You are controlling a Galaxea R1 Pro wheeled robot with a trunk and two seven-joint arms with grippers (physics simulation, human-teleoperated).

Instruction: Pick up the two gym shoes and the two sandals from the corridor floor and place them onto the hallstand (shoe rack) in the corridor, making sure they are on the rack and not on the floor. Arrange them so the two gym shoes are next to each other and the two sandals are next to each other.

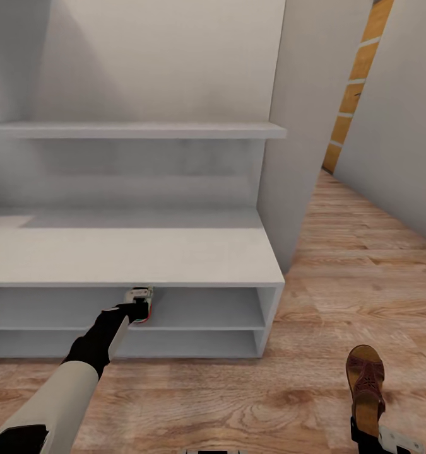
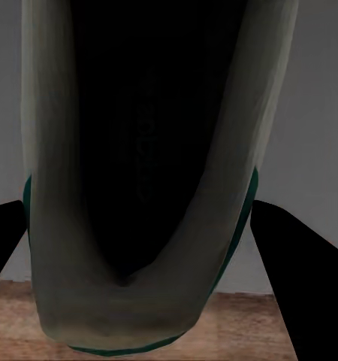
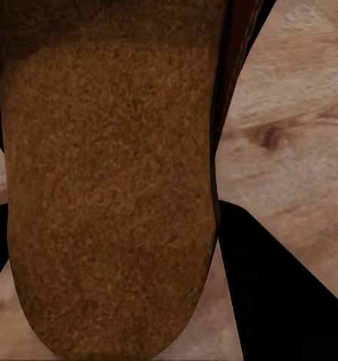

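Partway through, by the look of it: left gripper (image 1: 141,307) clamped on a gym shoe (image 1: 142,303), reaching into the upper open shelf of the hallstand (image 1: 175,252), the shoe seemingly not yet set down and released. Right gripper (image 1: 368,435) closed around the heel end of a sandal (image 1: 365,384), held low over the corridor floor (image 1: 238,403), well apart from the rack. Both shelf levels otherwise bare where visible; other gym shoe and other sandal still to be handled.

brown sandal (image 1: 365,384), pale-grey hallstand (image 1: 175,252)
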